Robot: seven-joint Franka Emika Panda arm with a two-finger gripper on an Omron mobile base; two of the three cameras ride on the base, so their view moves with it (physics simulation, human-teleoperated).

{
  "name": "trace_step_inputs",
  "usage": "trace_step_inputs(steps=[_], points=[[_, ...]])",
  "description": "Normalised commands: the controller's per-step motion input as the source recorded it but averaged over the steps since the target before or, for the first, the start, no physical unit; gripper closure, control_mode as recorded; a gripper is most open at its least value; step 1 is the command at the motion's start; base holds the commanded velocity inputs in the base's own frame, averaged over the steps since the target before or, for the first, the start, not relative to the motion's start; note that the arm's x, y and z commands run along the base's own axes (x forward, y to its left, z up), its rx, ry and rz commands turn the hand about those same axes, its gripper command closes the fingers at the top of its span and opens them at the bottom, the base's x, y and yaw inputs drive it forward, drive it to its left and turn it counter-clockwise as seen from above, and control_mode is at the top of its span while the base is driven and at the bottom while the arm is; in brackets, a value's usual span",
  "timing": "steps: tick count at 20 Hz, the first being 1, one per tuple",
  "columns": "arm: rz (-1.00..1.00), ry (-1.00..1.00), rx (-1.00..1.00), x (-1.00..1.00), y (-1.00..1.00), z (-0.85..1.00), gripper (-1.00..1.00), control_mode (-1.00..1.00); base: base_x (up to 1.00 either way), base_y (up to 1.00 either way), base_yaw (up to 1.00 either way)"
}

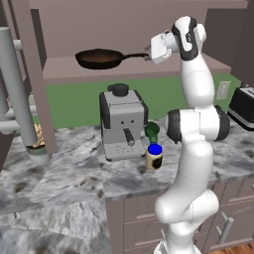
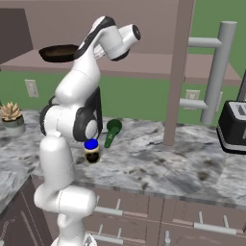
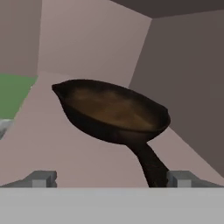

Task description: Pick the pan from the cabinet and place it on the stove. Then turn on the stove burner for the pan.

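nearest on the worktop [image 1: 59, 198], close to its front edge: small jar with blue lid [image 1: 155, 156], and just behind it a green bottle lying on its side [image 1: 151, 130]. further back, grey coffee machine [image 1: 122, 123] standing upright, left of the arm. black toaster [image 1: 243, 105] toward the right end of the worktop; small potted succulent [image 2: 11, 116] at the left end in the right base view. above, cabinet [image 1: 69, 67] open, door swung out with its long grey bar handle [image 1: 17, 94] in the foreground of the left base view. pan [image 1: 99, 58] sitting flat on the cabinet shelf, handle pointing right toward the gripper [image 1: 149, 53]. gripper raised to shelf level at the handle's end; in the hand view fingertips [image 3: 41, 178] spread apart, handle passing just inside the right tip, not clamped.
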Motion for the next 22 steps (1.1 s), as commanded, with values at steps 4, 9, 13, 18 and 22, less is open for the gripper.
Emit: trace_step_inputs(steps=[4, 9, 13, 18, 22], points=[[0.0, 0.0, -0.01, 0.33, 0.0, -0.08, -1.0, -1.0, 0.0, 0.0, 0.0], [0.0, 0.0, -0.03, 0.32, 0.0, -0.11, -1.0, -1.0, 0.0, 0.0, 0.0], [0.0, 0.0, -0.02, 0.33, 0.0, -0.07, -1.0, -1.0, 0.0, 0.0, 0.0], [0.0, 0.0, 0.0, 0.32, 0.0, -0.04, -1.0, -1.0, 0.0, 0.0, 0.0], [0.01, 0.0, -0.01, 0.32, 0.0, -0.06, -1.0, -1.0, 0.0, 0.0, 0.0]])
